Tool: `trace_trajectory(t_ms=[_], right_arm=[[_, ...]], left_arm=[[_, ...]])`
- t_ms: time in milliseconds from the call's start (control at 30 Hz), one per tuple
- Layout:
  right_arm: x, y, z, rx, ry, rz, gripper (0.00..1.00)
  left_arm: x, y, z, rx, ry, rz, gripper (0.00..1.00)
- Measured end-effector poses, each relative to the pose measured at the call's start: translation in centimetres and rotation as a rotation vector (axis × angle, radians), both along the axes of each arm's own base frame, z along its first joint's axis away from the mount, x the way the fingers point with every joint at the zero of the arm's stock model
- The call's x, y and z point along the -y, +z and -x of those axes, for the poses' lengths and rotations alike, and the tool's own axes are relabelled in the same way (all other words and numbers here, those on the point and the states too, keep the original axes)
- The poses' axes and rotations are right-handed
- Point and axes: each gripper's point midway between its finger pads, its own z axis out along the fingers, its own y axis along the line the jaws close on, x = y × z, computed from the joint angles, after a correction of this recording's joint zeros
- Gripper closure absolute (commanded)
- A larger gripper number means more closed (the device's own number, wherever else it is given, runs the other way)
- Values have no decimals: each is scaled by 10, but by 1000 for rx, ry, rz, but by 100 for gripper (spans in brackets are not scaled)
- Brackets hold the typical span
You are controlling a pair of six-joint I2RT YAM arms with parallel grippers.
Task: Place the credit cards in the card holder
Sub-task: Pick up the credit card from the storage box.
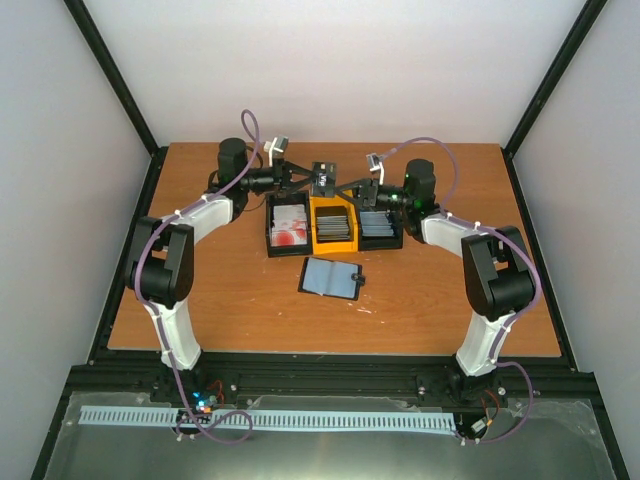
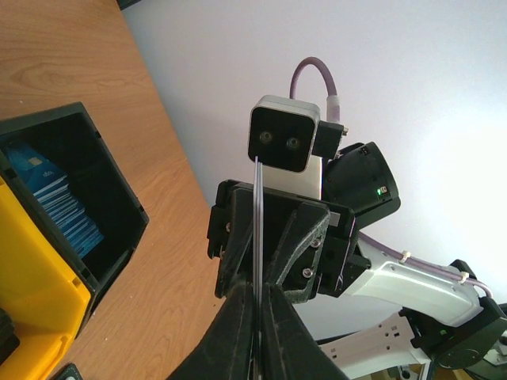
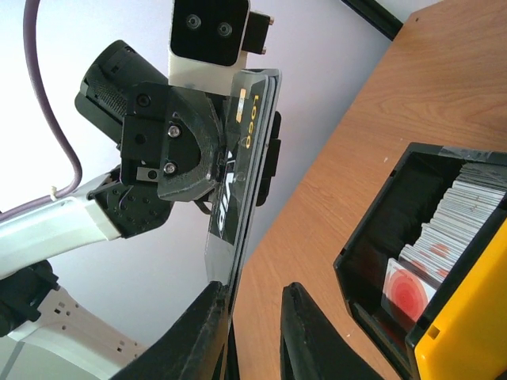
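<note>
A dark grey credit card with gold lettering is held in the air above the bins, between both grippers. My left gripper is shut on it; in the left wrist view the card shows edge-on between the closed fingers. My right gripper is open: in the right wrist view the card lies against the left finger, and the other finger stands apart. The card holder lies open on the table in front of the bins, pale blue lining up, clasp tab at its right.
Three bins stand in a row: a black one with white red-blotched cards, a yellow one with dark grey cards, and a black one with blue cards. Black frame rails edge the table.
</note>
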Motion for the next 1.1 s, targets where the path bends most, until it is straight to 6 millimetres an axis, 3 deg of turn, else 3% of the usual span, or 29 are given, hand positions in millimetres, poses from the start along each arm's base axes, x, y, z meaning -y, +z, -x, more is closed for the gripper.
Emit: trace_trajectory(t_ms=[467, 800, 1100], right_arm=[[-6, 1, 3, 1, 19, 8, 88], [-6, 7, 6, 22, 27, -17, 79], [-5, 35, 20, 75, 75, -120, 82]], left_arm=[[-1, -1, 5, -12, -1, 6, 96], [-2, 6, 8, 1, -5, 16, 97], [-1, 17, 16, 21, -47, 52, 98]])
